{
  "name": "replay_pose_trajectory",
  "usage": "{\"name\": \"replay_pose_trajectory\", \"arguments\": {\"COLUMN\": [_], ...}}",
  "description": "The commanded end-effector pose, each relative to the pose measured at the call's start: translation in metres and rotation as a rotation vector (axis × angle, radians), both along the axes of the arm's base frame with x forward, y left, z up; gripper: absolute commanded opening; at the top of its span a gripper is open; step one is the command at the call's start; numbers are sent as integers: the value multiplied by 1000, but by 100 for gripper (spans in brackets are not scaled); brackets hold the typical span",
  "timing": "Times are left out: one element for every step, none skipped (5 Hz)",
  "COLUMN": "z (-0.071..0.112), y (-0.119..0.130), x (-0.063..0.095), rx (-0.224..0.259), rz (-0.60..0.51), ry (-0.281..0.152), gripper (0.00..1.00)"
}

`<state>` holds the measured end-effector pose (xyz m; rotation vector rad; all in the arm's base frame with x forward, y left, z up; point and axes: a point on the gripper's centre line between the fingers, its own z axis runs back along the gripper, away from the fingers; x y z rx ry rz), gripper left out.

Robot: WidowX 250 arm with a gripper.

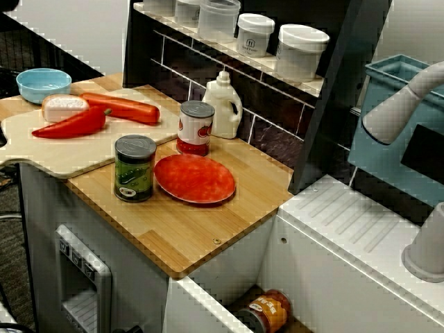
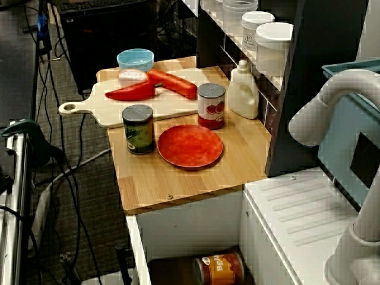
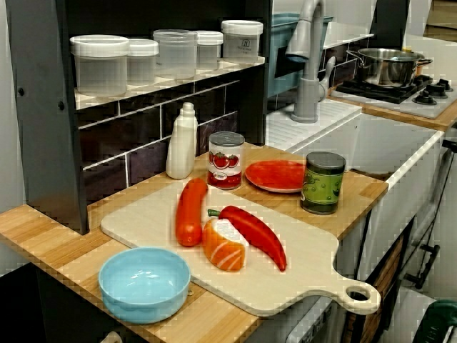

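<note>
tap [image 1: 399, 107] runs off the right edge, its tip in frame. orange can [image 2: 219, 268] sits low, partly out of view in the sink, label too blurred to read. shelf jars [image 1: 218, 17] clipped at the top.

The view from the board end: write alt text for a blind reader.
A board holds a carrot, a pepper and salmon, a blue bowl beside it. Behind stand a bottle, a red can, a plate and a green can.
</note>
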<state>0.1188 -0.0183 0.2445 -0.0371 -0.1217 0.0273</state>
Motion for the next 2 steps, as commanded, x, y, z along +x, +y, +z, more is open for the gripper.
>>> {"name": "replay_pose_trajectory", "arguments": {"z": [0, -11], "y": [0, 11], "x": [0, 20], "rx": [0, -1], "rz": [0, 5], "ry": [0, 35], "gripper": [100, 100]}}
